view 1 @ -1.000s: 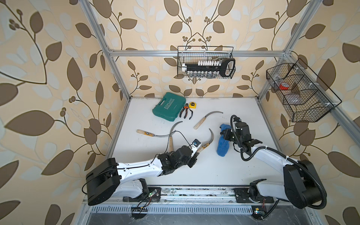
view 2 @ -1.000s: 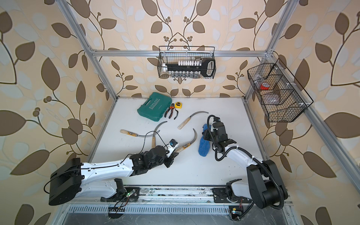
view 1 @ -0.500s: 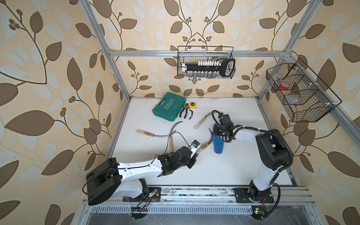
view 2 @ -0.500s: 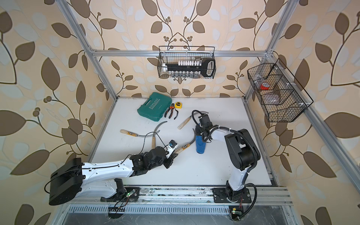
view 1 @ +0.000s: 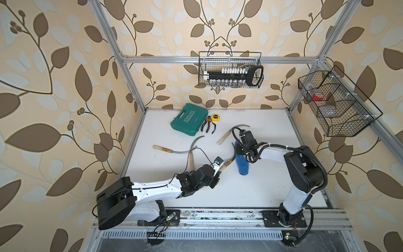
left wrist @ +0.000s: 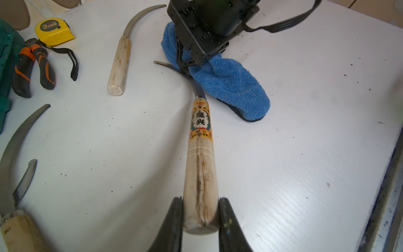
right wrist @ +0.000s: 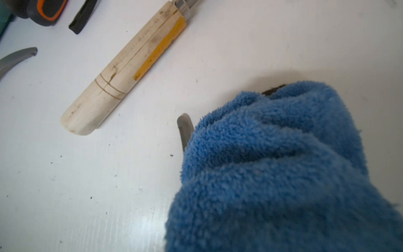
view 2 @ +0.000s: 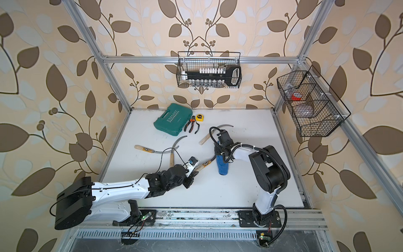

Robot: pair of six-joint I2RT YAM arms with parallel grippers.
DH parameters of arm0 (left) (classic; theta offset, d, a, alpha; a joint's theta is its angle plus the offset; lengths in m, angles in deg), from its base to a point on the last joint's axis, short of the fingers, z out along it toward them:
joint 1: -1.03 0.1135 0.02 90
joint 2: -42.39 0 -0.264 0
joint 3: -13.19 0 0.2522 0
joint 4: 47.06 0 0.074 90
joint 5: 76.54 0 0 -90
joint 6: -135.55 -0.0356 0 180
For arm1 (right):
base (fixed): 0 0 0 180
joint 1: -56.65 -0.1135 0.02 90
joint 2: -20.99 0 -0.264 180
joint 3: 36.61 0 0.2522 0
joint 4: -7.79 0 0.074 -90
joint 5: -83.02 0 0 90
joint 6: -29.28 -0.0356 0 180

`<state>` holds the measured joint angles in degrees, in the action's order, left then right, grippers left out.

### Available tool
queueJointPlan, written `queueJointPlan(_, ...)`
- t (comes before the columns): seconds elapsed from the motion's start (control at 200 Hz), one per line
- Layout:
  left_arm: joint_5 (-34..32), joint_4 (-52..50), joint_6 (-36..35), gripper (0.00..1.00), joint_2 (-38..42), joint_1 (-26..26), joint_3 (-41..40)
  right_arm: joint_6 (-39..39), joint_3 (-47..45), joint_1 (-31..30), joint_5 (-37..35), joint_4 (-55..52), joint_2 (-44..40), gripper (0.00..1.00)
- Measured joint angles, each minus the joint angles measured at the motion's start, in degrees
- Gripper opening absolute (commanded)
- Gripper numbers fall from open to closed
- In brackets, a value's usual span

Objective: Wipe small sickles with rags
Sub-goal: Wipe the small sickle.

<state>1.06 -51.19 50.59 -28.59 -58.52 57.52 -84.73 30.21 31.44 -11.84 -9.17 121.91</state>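
My left gripper is shut on the butt of a small sickle's pale wooden handle, which lies low over the white table. In both top views that gripper is near the table's front middle. The blue fluffy rag lies draped over the sickle's curved blade. My right gripper is shut on the rag's far end, its fingers hidden by the cloth. In the right wrist view the rag fills the lower right of the frame and the blade tip pokes out beside it.
A second sickle lies just behind the right gripper. Two more sickles cross at the left. At the back are a teal case, pliers and a yellow tape measure. Wire baskets hang on the walls.
The right gripper has moved left and down with the rag, dragging it along the held sickle's blade. The left arm and its sickle have stayed put.
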Motion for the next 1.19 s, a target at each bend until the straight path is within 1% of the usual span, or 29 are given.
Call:
queueJointPlan(0.105,-0.17,-0.02,0.00,0.00,0.00,0.02,0.00,-0.83,-2.62,-2.40,-0.85,-0.42,-3.37,0.00)
queueJointPlan(0.3,-1.33,-0.13,0.13,0.00,0.00,0.39,0.00,-2.54,-5.97,-10.10,-2.21,-2.01,-10.75,0.00)
queueJointPlan(0.405,-1.55,-0.46,0.46,0.00,0.00,0.39,0.00,-3.21,-6.82,-11.61,-2.67,-1.68,-12.55,0.00)
queueJointPlan(0.505,-1.49,-0.37,0.68,0.00,0.04,0.39,0.00,-4.07,-7.37,-9.16,-1.97,-1.38,-11.85,0.00)
queueJointPlan(0.695,-0.17,-0.02,1.01,0.00,0.50,0.39,0.00,-4.52,-6.93,0.68,-0.85,-1.16,-6.03,0.00)
queueJointPlan(0.75,0.22,0.17,1.01,0.00,0.59,0.39,0.00,-4.39,-5.40,2.45,-0.15,-1.14,-4.26,0.00)
queueJointPlan(1.03,1.42,0.20,1.03,0.00,0.76,0.74,0.00,-0.28,9.88,3.39,3.37,-0.79,8.63,0.00)
queueJointPlan(1.095,1.25,0.20,1.07,0.00,0.76,1.11,0.00,0.35,11.63,3.37,4.07,-0.57,10.05,0.00)
queueJointPlan(1.195,0.96,0.17,1.07,0.00,0.76,1.11,0.00,1.01,11.69,3.28,4.39,-0.37,10.21,0.00)
